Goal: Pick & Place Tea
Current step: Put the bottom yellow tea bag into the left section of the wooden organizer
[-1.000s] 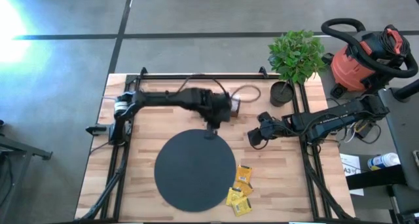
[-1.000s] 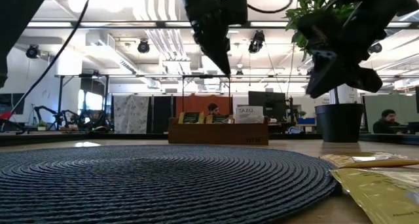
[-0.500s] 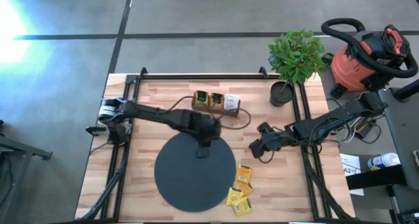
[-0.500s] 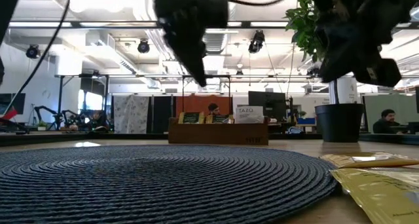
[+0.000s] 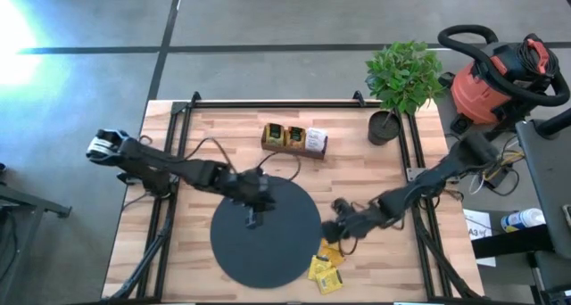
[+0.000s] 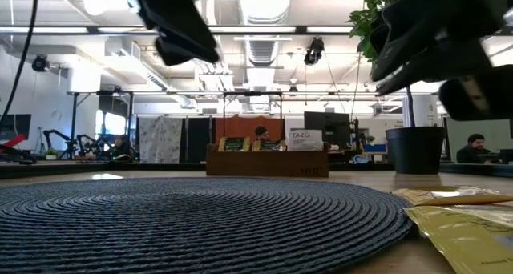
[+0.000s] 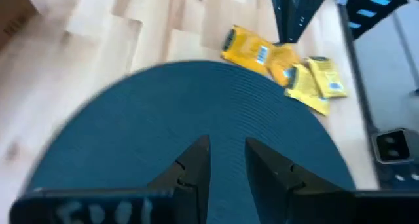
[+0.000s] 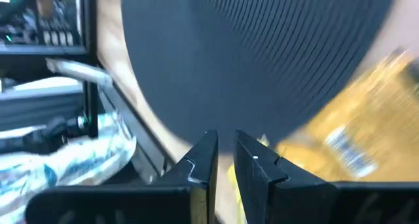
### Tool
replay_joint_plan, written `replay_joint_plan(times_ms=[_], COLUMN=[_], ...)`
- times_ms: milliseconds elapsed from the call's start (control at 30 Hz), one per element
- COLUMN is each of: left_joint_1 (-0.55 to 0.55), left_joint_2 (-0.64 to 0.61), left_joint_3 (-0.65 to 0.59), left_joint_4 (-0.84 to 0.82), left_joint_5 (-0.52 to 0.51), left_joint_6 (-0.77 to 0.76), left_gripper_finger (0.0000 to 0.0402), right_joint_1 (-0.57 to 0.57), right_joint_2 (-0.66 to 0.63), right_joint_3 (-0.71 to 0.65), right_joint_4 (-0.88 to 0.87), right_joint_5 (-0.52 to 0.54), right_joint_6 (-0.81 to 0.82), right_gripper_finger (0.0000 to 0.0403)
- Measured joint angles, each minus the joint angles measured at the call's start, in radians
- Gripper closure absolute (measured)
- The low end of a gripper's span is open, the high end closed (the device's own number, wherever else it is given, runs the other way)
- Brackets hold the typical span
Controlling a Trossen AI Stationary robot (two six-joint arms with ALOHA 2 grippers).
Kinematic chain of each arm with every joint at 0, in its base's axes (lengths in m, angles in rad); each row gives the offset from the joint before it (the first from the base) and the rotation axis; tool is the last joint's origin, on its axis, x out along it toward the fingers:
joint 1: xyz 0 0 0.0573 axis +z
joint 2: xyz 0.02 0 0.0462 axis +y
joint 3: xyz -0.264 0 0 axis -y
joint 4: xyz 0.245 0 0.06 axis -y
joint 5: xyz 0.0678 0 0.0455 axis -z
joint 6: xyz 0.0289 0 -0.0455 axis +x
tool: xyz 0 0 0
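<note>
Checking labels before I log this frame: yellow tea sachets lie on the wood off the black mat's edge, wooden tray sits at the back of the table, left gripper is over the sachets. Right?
Not quite. The left gripper is over the black mat; the right gripper is the one by the yellow tea sachets, as the high view shows. The sachets do lie off the mat's edge, and the wooden tray sits at the back.

The tea sachets [image 5: 326, 259] are yellow with small dark marks. The round mat [image 5: 266, 232] is dark blue-grey, ribbed in concentric rings. The tabletop [image 5: 205, 136] is pale wood in butcher-block strips. The wooden tray [image 5: 294, 138] is brown. Both arms are black. The plant [image 5: 403, 73] is green in a black pot.
</note>
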Motion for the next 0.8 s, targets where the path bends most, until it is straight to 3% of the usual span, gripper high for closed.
replay_joint_plan(times_ms=[300, 533, 667, 800], left_joint_1=[-0.161, -0.182, -0.181, -0.182], left_joint_2=[-0.003, 0.025, 0.043, 0.096], left_joint_3=[-0.079, -0.08, -0.079, -0.072], left_joint_4=[0.086, 0.118, 0.183, 0.252], left_joint_5=[-0.031, -0.03, 0.03, 0.057], left_joint_6=[-0.069, -0.093, -0.097, -0.135], left_gripper_finger=[0.0312, 0.0312, 0.0312, 0.0312], right_joint_1=[0.126, 0.213, 0.251, 0.275], right_joint_2=[0.23, 0.331, 0.365, 0.382], right_joint_3=[0.222, 0.482, 0.619, 0.653], right_joint_4=[-0.073, -0.513, -0.776, -0.865], right_joint_5=[-0.043, -0.036, -0.051, -0.13], right_joint_6=[0.189, 0.335, 0.38, 0.406], right_gripper_finger=[0.0355, 0.0355, 0.0355, 0.0353])
